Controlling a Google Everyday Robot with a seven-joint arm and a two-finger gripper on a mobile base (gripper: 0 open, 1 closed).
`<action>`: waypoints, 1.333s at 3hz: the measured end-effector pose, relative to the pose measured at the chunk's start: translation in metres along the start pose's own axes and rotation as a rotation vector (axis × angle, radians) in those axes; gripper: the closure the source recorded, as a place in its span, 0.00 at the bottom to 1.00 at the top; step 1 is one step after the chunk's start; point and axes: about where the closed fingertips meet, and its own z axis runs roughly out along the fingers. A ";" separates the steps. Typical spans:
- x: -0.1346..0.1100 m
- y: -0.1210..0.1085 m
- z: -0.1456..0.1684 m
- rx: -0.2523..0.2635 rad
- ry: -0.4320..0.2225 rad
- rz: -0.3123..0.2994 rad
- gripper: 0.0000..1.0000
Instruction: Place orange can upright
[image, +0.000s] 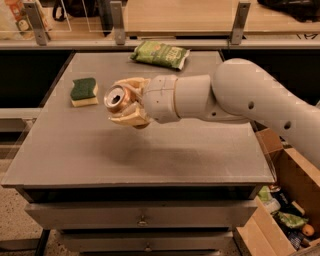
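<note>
1. Above the left-centre of the surface (195, 150), the claw (123, 103) hangs in the air, pinching the orange can (116, 97) between its pale fingers (131, 83).
2. The can is tilted in that grip, top end up. Its silver pull-tab end faces out toward the left edge and the camera, and it does not touch the surface. A faint shadow falls on the bare patch below it.
3. The step in hand looks like carrying and reorienting. The wrist needs to roll until the can's axis points straight down before any descent.
4. Which end should go down is a judgement call. The tab end belongs on top, so the hidden end should meet the surface.
5. The bare area under the claw suits the landing. It is well apart from the green-topped sponge (84, 91) near the left edge and the green chip bag (160, 54) at the far edge.
6. Lower slowly and let the base seat flat. Only then spread the claw, and lift straight up so neither finger drags the thin wall and tips it.
7. Stay away from the right edge, where an open cardboard box (280, 215) sits below.
</note>
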 end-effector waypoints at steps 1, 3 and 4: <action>0.005 0.011 -0.001 -0.012 -0.120 0.140 1.00; 0.000 0.027 0.000 -0.023 -0.232 0.278 1.00; -0.001 0.027 0.001 -0.026 -0.234 0.278 0.83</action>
